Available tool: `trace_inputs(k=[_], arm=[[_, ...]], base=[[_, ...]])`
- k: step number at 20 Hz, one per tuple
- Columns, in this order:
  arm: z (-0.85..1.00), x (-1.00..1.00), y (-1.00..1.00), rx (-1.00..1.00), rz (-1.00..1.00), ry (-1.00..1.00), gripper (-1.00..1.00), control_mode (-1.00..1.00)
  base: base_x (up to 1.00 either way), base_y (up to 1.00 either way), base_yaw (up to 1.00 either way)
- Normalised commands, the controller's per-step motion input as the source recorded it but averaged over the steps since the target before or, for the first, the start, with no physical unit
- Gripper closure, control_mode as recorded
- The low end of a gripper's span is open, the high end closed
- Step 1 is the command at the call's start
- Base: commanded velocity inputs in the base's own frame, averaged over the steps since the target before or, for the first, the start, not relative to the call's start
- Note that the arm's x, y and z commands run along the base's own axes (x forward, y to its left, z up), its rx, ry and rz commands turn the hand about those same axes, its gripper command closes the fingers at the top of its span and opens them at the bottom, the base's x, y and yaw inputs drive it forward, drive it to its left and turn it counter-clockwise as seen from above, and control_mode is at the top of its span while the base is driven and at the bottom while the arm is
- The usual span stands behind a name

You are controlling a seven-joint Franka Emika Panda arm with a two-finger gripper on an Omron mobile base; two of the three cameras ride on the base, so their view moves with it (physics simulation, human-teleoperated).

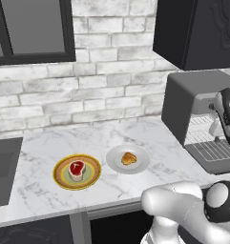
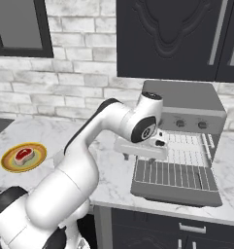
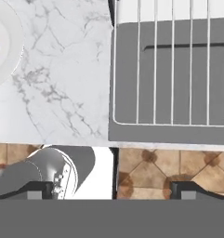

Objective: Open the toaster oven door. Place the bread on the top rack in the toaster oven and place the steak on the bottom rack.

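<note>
The toaster oven (image 2: 181,99) stands at the counter's right end with its door (image 2: 176,193) folded down flat. Inside it I see the top rack (image 2: 189,143). The bottom rack (image 2: 172,172) reaches out over the door. My gripper (image 2: 143,158) hangs at the oven's front left corner, pointing down, open and holding nothing. In the hand view its fingertips (image 3: 39,190) stand far apart below the counter edge. The bread (image 1: 129,158) lies on a white plate (image 1: 117,164). Left of it, the steak (image 1: 77,169) sits on a yellow-rimmed plate (image 1: 61,178).
A dark sink (image 1: 2,167) is sunk into the marble counter (image 1: 40,147) at the far left. Black wall cabinets (image 2: 172,39) hang above the oven. Behind runs a brick wall with a window (image 1: 33,28). Tiled floor (image 3: 150,167) shows below the counter edge.
</note>
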Motion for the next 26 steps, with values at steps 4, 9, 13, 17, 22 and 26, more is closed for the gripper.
trace_inputs(k=[4, 9, 13, 17, 22, 26], arm=[[0.01, -0.08, 0.83, -0.11, -0.03, 0.00, -1.00, -1.00], [0.00, -0.01, 0.83, -0.13, -0.04, 0.00, -1.00, -1.00], [0.01, 0.00, 0.83, -0.10, -0.07, 0.00, -1.00, -1.00], [0.04, 0.01, 0.82, -0.05, -0.10, 0.00, -1.00, -1.00], [0.04, 0.04, 0.77, 0.00, -0.07, 0.00, -1.00, -1.00], [0.02, 0.05, 0.73, 0.00, -0.05, 0.00, -1.00, -1.00]], base=[[0.00, 0.00, 0.00], [0.00, 0.00, 0.00], [0.00, 0.00, 0.00], [0.00, 0.00, 0.00], [0.00, 0.00, 0.00], [0.00, 0.00, 0.00]])
